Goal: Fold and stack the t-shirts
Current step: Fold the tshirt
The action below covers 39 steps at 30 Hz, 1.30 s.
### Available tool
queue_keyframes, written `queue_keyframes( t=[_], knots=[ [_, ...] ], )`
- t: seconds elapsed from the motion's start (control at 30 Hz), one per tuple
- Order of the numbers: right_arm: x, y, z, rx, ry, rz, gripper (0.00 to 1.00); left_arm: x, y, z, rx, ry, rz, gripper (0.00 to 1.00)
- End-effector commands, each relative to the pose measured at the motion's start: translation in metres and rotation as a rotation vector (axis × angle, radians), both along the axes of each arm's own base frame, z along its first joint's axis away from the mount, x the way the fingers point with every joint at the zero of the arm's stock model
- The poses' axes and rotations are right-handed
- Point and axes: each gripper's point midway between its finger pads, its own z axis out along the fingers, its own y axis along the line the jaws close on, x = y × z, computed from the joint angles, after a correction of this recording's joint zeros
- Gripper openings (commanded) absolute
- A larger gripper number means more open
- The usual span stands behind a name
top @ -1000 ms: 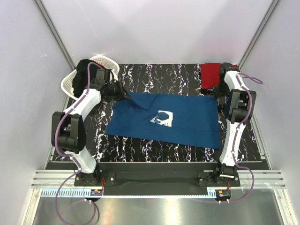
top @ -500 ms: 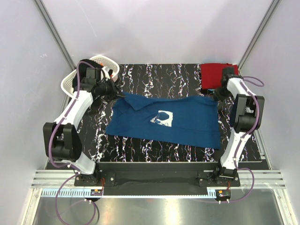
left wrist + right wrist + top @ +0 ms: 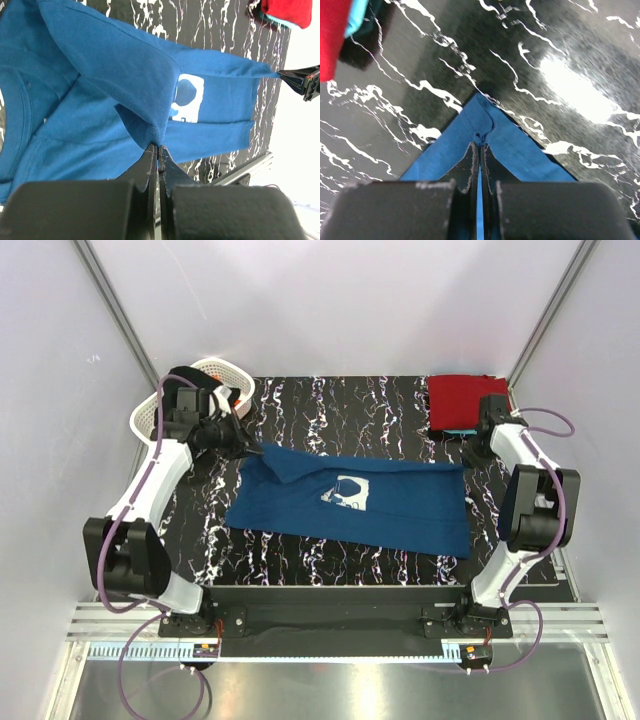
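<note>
While the navy blue t-shirt (image 3: 400,520) lies spread across the middle of the black marbled table (image 3: 340,400), both arms hold it along its far edge.

Left gripper (image 3: 254,450): fingers clenched tight on a pinch of cloth at the shirt's far-left part, near the collar. The cloth rises off the table to the fingertips in a peaked fold.

Right gripper (image 3: 467,456): fingers pinched tight on the far-right corner of the same shirt, with the stitched hem corner bunched between the tips, low over the table.

Between the two grips the far edge runs as a nearly straight line. The near part of the shirt rests flat. The white chest print (image 3: 348,492) faces up, near centre.

The red t-shirt (image 3: 462,398) sits folded at the far-right corner of the table, just beyond the right gripper and apart from the navy one. The turquoise t-shirt (image 3: 359,12) shows only as a thin edge under the red.

The white lattice basket (image 3: 148,416) stands at the far-left corner, beside the left arm.
</note>
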Motion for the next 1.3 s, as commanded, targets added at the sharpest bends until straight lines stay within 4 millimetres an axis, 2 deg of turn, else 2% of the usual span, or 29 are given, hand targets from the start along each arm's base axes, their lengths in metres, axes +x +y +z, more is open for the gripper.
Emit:
queue_keyframes(
  t=[0.0,0.27,0.33,0.47,0.6,0.7,1.0,1.27],
  knots=[
    [-0.007,-0.007,0.016,-0.043,-0.057,-0.002,0.00,-0.017,-0.001,0.014,-0.017,-0.031,-0.032,0.00],
    [-0.026,-0.002,0.023,-0.029,-0.085,-0.013,0.00,-0.035,-0.002,0.021,-0.040,-0.027,-0.048,0.00],
    [-0.036,-0.002,0.018,-0.031,-0.066,-0.021,0.00,-0.040,-0.001,0.023,-0.028,-0.041,-0.056,0.00],
    [-0.050,-0.001,0.014,-0.036,-0.057,-0.029,0.00,-0.049,0.005,0.016,0.001,-0.031,-0.047,0.00],
    [-0.063,0.004,0.006,-0.017,-0.039,-0.028,0.00,-0.063,0.008,-0.005,0.018,0.015,-0.043,0.00],
    [-0.071,0.003,0.004,-0.025,-0.034,-0.035,0.00,-0.067,0.015,-0.013,0.055,0.019,-0.013,0.00],
    [-0.083,0.006,0.009,-0.019,-0.053,-0.031,0.00,-0.066,0.023,-0.001,0.085,-0.013,0.029,0.00],
    [-0.092,0.007,0.013,-0.024,-0.064,-0.027,0.00,-0.076,0.023,-0.009,0.082,0.008,0.020,0.00]
  ],
)
